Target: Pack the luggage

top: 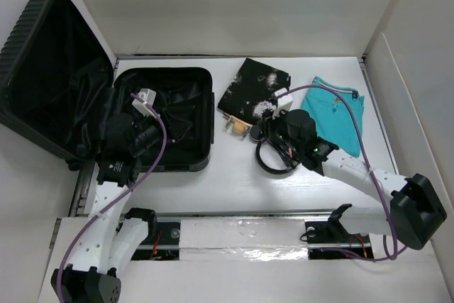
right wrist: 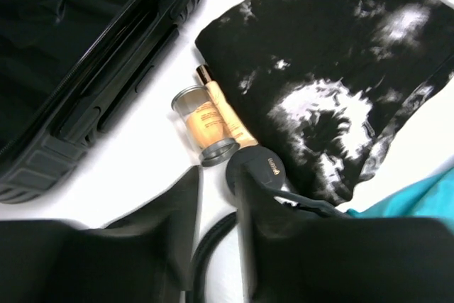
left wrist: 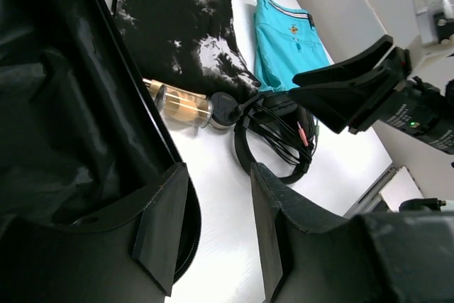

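Lying beside the luggage [top: 203, 81]: bottle [right wrist: 202, 124], headphones [right wrist: 254, 169], patterned cloth [top: 254, 89]; left pincer [left wrist: 216, 179], right pincer [right wrist: 216, 184] both parted, empty.

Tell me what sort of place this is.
Likely a staged robot test bench, not a home: a white table boxed in by plain white panels, with an open black ribbed hard-shell suitcase and folded teal cloth laid out.

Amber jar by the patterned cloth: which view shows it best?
Right wrist: the amber jar lies close and unobstructed near the luggage. Left wrist shows it smaller; top external, only a tiny speck.
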